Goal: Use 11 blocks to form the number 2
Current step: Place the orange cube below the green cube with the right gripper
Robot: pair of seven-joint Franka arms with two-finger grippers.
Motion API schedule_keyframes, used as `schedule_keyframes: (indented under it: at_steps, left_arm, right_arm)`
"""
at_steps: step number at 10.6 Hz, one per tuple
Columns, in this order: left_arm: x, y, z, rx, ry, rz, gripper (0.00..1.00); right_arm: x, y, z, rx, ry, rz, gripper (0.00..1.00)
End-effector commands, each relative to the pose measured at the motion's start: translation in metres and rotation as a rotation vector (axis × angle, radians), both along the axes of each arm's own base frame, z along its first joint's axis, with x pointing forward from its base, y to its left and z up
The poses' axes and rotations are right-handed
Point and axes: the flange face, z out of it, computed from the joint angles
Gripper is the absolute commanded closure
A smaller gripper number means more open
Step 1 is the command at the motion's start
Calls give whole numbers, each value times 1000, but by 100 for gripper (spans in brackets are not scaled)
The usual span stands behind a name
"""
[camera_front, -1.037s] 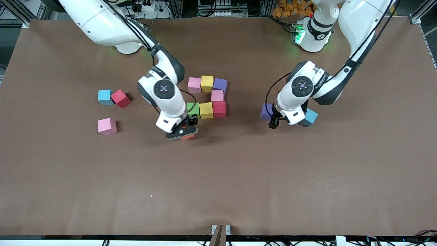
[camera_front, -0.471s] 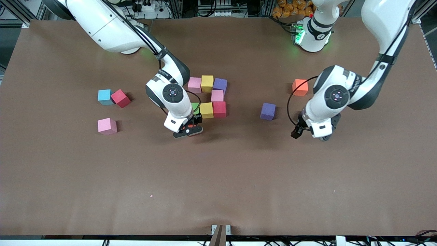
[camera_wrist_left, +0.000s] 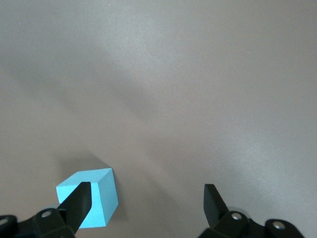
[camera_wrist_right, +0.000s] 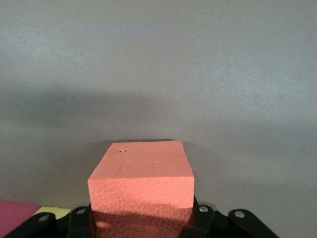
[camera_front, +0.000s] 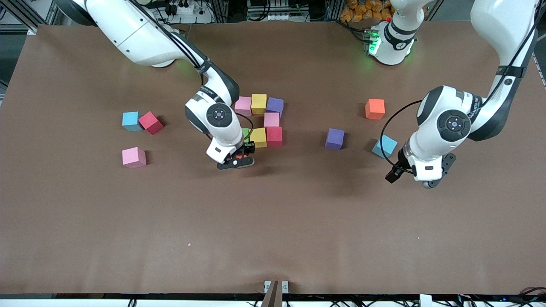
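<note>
The partial number 2 lies mid-table: a row of pink (camera_front: 243, 105), yellow (camera_front: 259, 103) and purple (camera_front: 275, 105) blocks, a single pink block (camera_front: 271, 120), then green (camera_front: 245, 133), yellow (camera_front: 258, 137) and red (camera_front: 274, 136). My right gripper (camera_front: 236, 163) is low, just nearer the camera than the green block, shut on an orange block (camera_wrist_right: 141, 183). My left gripper (camera_front: 428, 182) hangs open over bare table beside a light blue block (camera_front: 384, 146). In the left wrist view that block (camera_wrist_left: 99, 193) sits by one finger (camera_wrist_left: 77, 203), not between the fingers.
Loose blocks lie about: purple (camera_front: 335, 139) and orange (camera_front: 375, 108) toward the left arm's end; light blue (camera_front: 130, 120), red (camera_front: 150, 123) and pink (camera_front: 133, 157) toward the right arm's end. Bare brown table fills the half nearer the camera.
The left arm has swung away toward its own end of the table, uncovering the orange and light blue blocks. The right gripper has carried its orange block closer to the green block.
</note>
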Motion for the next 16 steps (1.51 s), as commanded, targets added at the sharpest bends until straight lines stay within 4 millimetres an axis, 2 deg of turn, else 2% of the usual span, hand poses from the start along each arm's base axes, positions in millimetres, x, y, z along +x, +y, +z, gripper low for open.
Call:
schedule_keyframes:
  at_steps: [1, 7, 8, 9, 10, 12, 13, 14, 15, 16]
  left_arm:
    - [-2, -10, -2, 26, 8, -133, 0]
    - [-14, -20, -13, 29, 49, -341, 0]
    - [-13, -19, -13, 28, 52, -382, 0]
    - [-11, -15, -14, 25, 53, -421, 0]
    - [-9, -14, -24, 15, 66, -454, 0]
    - [-9, -12, -27, 15, 71, -459, 0]
    - [-9, -12, -30, 13, 74, -459, 0]
    - [-9, -12, -35, 5, 80, -458, 0]
    - [-8, -12, -36, 3, 79, -458, 0]
    - [-8, -11, -36, 3, 78, -456, 0]
  right_arm:
    - [-7, 11, -7, -19, 28, -35, 90]
    - [-9, 10, -8, -31, 39, -49, 89]
    - [-9, 10, -8, -31, 39, -50, 80]
    - [-9, 9, -8, -31, 39, -68, 47]
    - [-10, 8, -8, -36, 40, -96, 0]
    - [-9, 8, 1, -56, 45, -91, 0]
    - [-6, 8, 13, -57, 32, -93, 0]
    - [-3, 7, 30, -53, 12, -99, 0]
    - [4, -4, 54, -74, -5, -113, 0]
    - [15, -24, 78, -101, -16, -117, 0]
